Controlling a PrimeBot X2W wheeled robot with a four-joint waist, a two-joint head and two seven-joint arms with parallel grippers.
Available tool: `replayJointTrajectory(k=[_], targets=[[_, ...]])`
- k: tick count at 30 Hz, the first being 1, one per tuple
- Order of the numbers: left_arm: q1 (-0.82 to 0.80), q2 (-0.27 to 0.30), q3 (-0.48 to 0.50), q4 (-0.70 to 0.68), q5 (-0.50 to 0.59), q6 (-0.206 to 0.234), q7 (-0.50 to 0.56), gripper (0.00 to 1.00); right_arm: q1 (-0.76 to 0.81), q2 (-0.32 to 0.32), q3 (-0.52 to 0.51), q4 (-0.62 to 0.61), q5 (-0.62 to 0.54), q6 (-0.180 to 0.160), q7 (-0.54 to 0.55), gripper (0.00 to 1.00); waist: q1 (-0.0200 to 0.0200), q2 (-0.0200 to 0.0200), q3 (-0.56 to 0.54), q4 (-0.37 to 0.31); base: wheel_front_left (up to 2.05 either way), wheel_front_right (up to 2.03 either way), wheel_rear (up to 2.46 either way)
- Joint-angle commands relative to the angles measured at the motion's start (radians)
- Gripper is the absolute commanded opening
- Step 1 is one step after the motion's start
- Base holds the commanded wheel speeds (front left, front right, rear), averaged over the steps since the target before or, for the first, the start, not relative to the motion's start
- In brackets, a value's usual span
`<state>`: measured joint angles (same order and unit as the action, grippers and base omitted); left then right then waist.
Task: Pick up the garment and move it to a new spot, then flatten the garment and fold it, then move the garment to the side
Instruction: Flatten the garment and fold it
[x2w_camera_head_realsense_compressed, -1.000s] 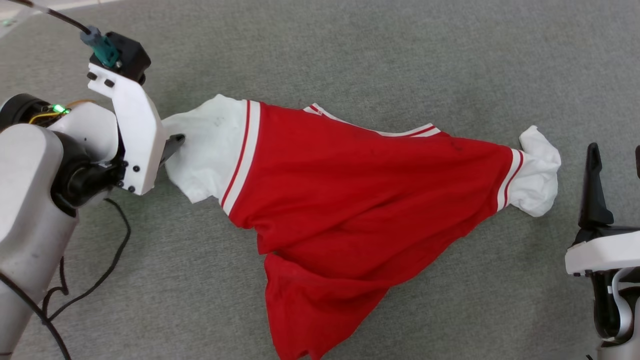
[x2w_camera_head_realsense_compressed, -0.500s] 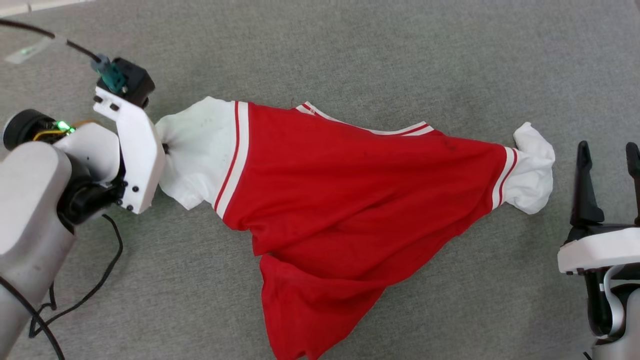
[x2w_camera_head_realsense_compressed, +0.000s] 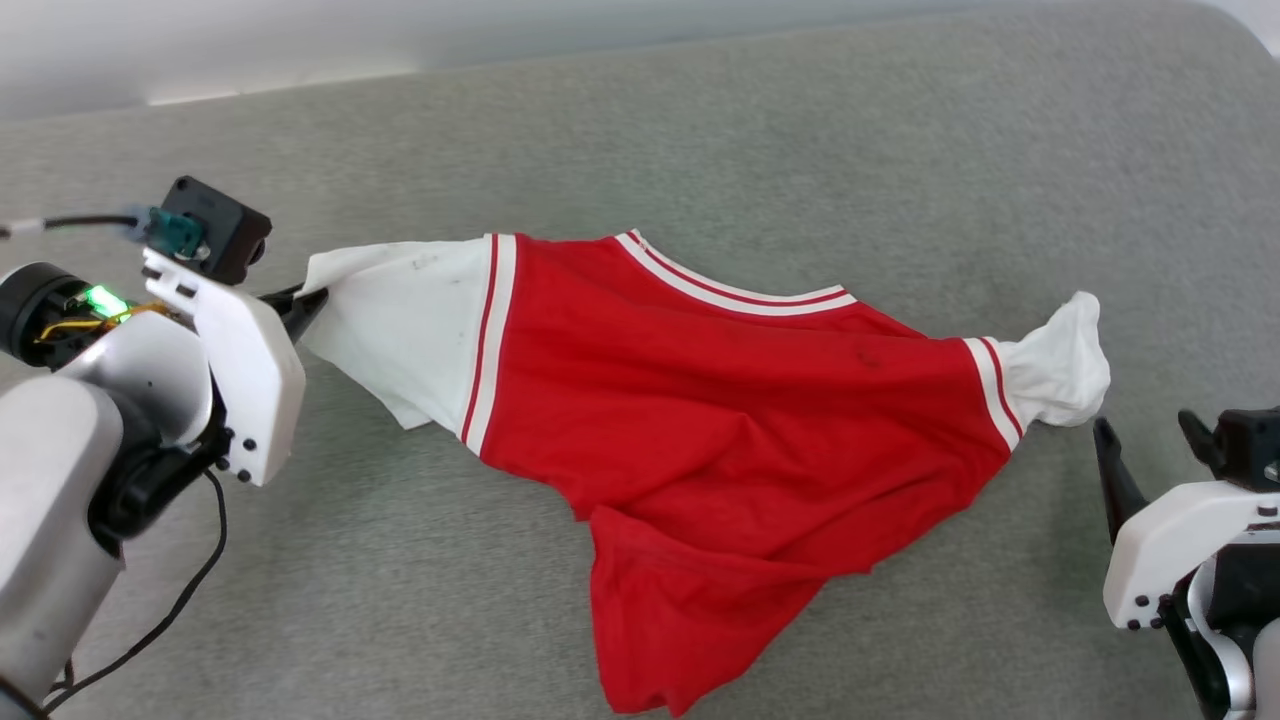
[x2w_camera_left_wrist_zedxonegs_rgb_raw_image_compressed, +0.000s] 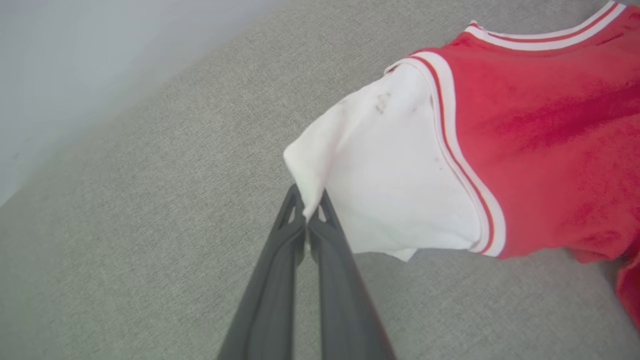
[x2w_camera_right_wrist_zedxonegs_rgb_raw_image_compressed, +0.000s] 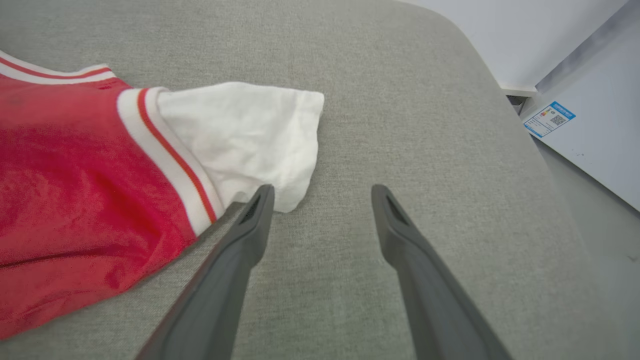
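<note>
Left hand (x2w_camera_head_realsense_compressed: 298, 302): fingers together, clamped on the outer corner of the garment's (x2w_camera_head_realsense_compressed: 720, 400) left white sleeve (x2w_camera_head_realsense_compressed: 400, 320). In the left wrist view the two dark fingers meet at the hand tip (x2w_camera_left_wrist_zedxonegs_rgb_raw_image_compressed: 307, 201), with a fold of sleeve cloth (x2w_camera_left_wrist_zedxonegs_rgb_raw_image_compressed: 390, 175) pinched between them. The sleeve is pulled taut toward the hand, and that corner looks raised off the desk (x2w_camera_head_realsense_compressed: 700, 150).

Right hand (x2w_camera_head_realsense_compressed: 1145, 432): fingers apart, holding nothing. It sits just beside the bunched right sleeve (x2w_camera_head_realsense_compressed: 1050, 375), on the near side. In the right wrist view (x2w_camera_right_wrist_zedxonegs_rgb_raw_image_compressed: 322, 192) the finger on the garment side has its tip just at the sleeve's (x2w_camera_right_wrist_zedxonegs_rgb_raw_image_compressed: 245, 135) lower edge. I can't tell whether it touches. The other finger is over grey desk fabric.

The garment lies across the middle of the desk, stretched left to right between the two hands. The striped collar (x2w_camera_head_realsense_compressed: 730, 290) is on the far side. The red body is wrinkled, and the hem end (x2w_camera_head_realsense_compressed: 680, 640) is rumpled into a narrow flap toward the robot. Small dark marks show on the left sleeve (x2w_camera_left_wrist_zedxonegs_rgb_raw_image_compressed: 382, 102).

Around it:
- A black cable (x2w_camera_head_realsense_compressed: 190, 590) loops on the desk under the left forearm, apart from the garment.
- The black camera block with a teal plug (x2w_camera_head_realsense_compressed: 205, 228) sits on the left wrist, with a green light (x2w_camera_head_realsense_compressed: 100, 298) lit beside it.
- The desk's rounded corner (x2w_camera_right_wrist_zedxonegs_rgb_raw_image_compressed: 480, 65) is ahead and to the right of the right hand, with a pale panel carrying a blue-and-white label (x2w_camera_right_wrist_zedxonegs_rgb_raw_image_compressed: 549, 119) beyond it.
</note>
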<state>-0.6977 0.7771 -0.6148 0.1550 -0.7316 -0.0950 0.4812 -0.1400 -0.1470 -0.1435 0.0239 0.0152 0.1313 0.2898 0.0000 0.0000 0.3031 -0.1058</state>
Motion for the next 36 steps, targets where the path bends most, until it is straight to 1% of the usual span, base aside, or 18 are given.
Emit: replayJointTrajectory(k=[1, 3, 6, 9, 11, 14, 17, 20, 22, 25, 32, 36], targets=[[0.025, 0.010, 0.004, -0.026, 0.009, 0.009, -0.023, 0.00, 0.007, -0.016, 0.008, -0.003, 0.014, -0.001, 0.049, 1.00, 0.0000, 0.0000, -0.033, 0.038, 0.00, 0.00, 0.00], [0.052, 0.014, 0.008, -0.083, 0.021, 0.026, -0.058, 0.00, 0.013, -0.042, 0.022, -0.013, 0.042, -0.001, 0.138, 1.00, 0.0000, 0.0000, -0.043, 0.059, 0.00, 0.00, 0.00], [0.091, 0.020, 0.015, -0.176, 0.034, 0.052, -0.098, 0.00, -0.011, -0.087, 0.039, -0.060, 0.080, -0.001, 0.267, 1.00, 0.0000, 0.0000, -0.050, 0.089, 0.00, 0.00, 0.00], [0.127, 0.026, 0.014, -0.269, 0.047, 0.080, -0.121, 0.00, -0.056, -0.134, 0.053, -0.116, 0.116, -0.001, 0.396, 1.00, 0.0000, 0.0000, -0.052, 0.118, 0.00, 0.00, 0.00], [0.143, 0.028, 0.012, -0.323, 0.055, 0.095, -0.128, 0.00, -0.101, -0.164, 0.064, -0.142, 0.163, -0.001, 0.493, 1.00, 0.0000, 0.0000, -0.050, 0.135, 0.00, 0.00, 0.00], [0.156, 0.026, 0.007, -0.387, 0.068, 0.111, -0.134, 0.00, -0.189, -0.216, 0.068, -0.151, 0.215, -0.001, 0.632, 1.00, 0.0000, 0.0000, -0.042, 0.159, 0.00, 0.00, 0.00], [0.155, 0.019, 0.003, -0.428, 0.078, 0.120, -0.139, 0.00, -0.280, -0.238, 0.065, -0.101, 0.249, -0.001, 0.739, 1.00, 0.0000, 0.0000, -0.027, 0.176, 0.00, 0.00, 0.00], [0.140, 0.010, -0.001, -0.451, 0.081, 0.122, -0.142, 0.00, -0.349, -0.259, 0.069, -0.008, 0.259, -0.001, 0.819, 1.00, 0.0000, 0.0000, -0.009, 0.192, 0.00, 0.00, 0.00], [0.129, 0.003, -0.003, -0.457, 0.084, 0.119, -0.144, 0.00, -0.367, -0.274, 0.087, 0.055, 0.265, -0.001, 0.866, 1.00, 0.0000, 0.0000, 0.004, 0.203, 0.00, 0.00, 0.00], [0.115, -0.010, -0.005, -0.457, 0.088, 0.115, -0.153, 0.00, -0.385, -0.307, 0.100, 0.131, 0.242, -0.001, 0.883, 1.00, 0.0000, 0.0000, 0.026, 0.216, 0.00, 0.00, 0.00], [0.093, -0.036, -0.010, -0.452, 0.091, 0.108, -0.172, 0.00, -0.385, -0.274, 0.077, 0.268, 0.242, -0.001, 0.812, 1.00, 0.0000, 0.0000, 0.075, 0.243, 0.00, 0.00, 0.00], [0.081, -0.048, -0.012, -0.440, 0.092, 0.106, -0.180, 0.00, -0.358, -0.257, 0.113, 0.312, 0.270, 0.000, 0.775, 1.00, 0.0000, 0.0000, 0.096, 0.253, 0.00, 0.00, 0.00]])
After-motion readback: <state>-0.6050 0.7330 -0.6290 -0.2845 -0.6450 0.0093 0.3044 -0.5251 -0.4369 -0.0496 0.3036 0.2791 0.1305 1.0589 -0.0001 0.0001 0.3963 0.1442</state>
